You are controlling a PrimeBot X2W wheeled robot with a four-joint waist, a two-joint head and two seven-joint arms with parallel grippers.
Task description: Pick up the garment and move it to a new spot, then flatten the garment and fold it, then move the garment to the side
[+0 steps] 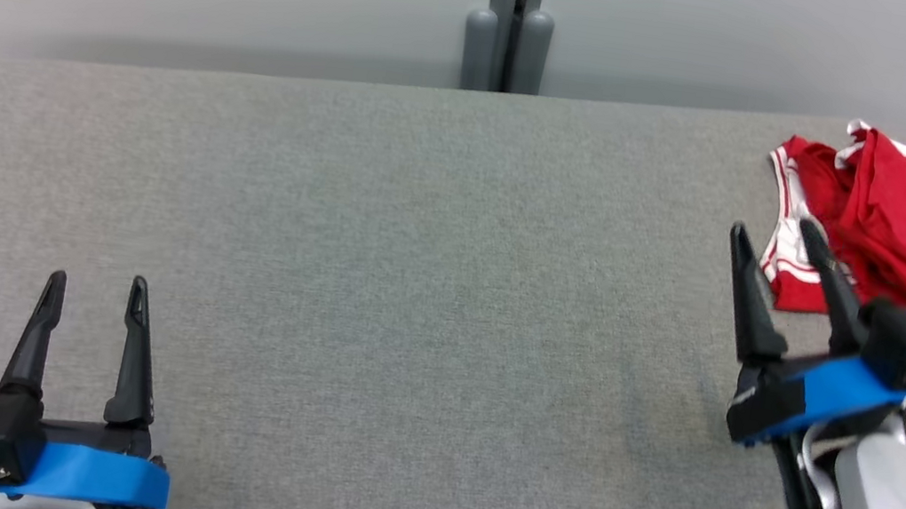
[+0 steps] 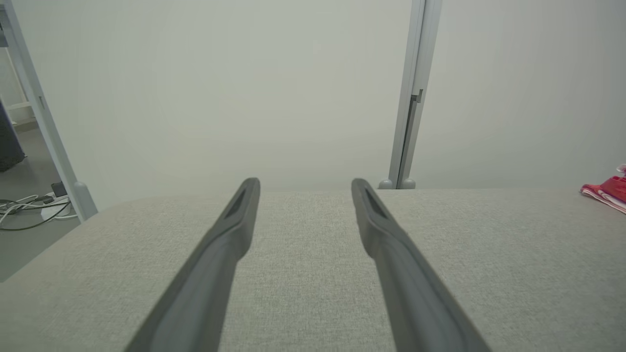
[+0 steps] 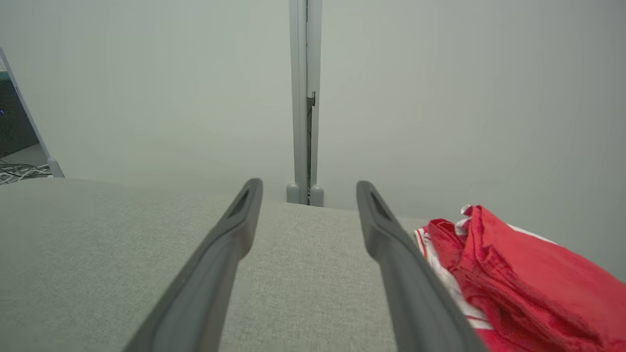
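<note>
A crumpled red garment with white striped trim lies at the far right of the grey table, near its back edge. My right gripper hovers open just left of it, one finger overlapping the trim, nothing between its fingers. In the right wrist view the garment lies to the right of the open gripper. My left gripper stands open and empty at the near left. In the left wrist view that gripper points along bare cloth, with the garment at the far right edge.
A pale wall with a grey upright post stands behind the table. Cables lie on the floor beyond the table's left end. The table's right end lies close beside the garment.
</note>
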